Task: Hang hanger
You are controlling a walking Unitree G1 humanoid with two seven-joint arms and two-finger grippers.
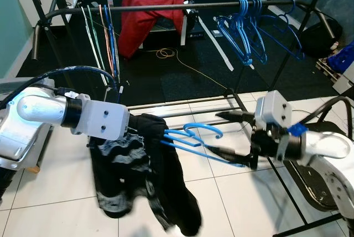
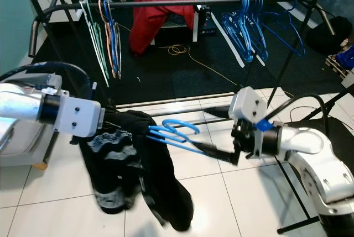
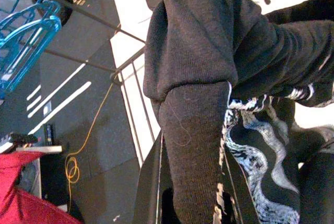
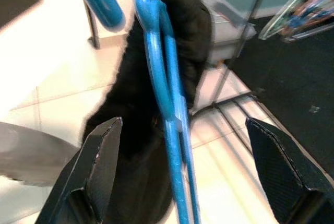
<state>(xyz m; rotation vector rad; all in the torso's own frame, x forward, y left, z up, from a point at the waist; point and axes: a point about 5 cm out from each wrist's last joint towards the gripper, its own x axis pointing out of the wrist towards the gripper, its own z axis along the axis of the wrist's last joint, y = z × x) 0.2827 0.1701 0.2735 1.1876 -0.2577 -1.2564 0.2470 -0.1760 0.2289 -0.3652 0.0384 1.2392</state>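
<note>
Blue hanger point(image 1: 194, 139), black garment point(image 1: 157, 176) w/ white swirls

The rail point(image 1: 182, 8) has an open stretch between the thin hangers point(image 1: 102, 38) at its left and the blue hangers point(image 1: 243, 32) at its right, though a red garment point(image 1: 149, 5) hangs behind that gap. Lower frame bars point(image 1: 182, 103) cross the floor between the claws and the rail. The dark garment point(image 1: 144, 165) droops below the left claw point(image 1: 138, 129).

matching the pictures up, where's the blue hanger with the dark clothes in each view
Left eye: blue hanger at centre, between the two arms.
Right eye: centre.
Left wrist: cannot be made out; dark clothes fill the middle.
Right wrist: down the middle.
Shared landmark: the dark clothes.
</note>
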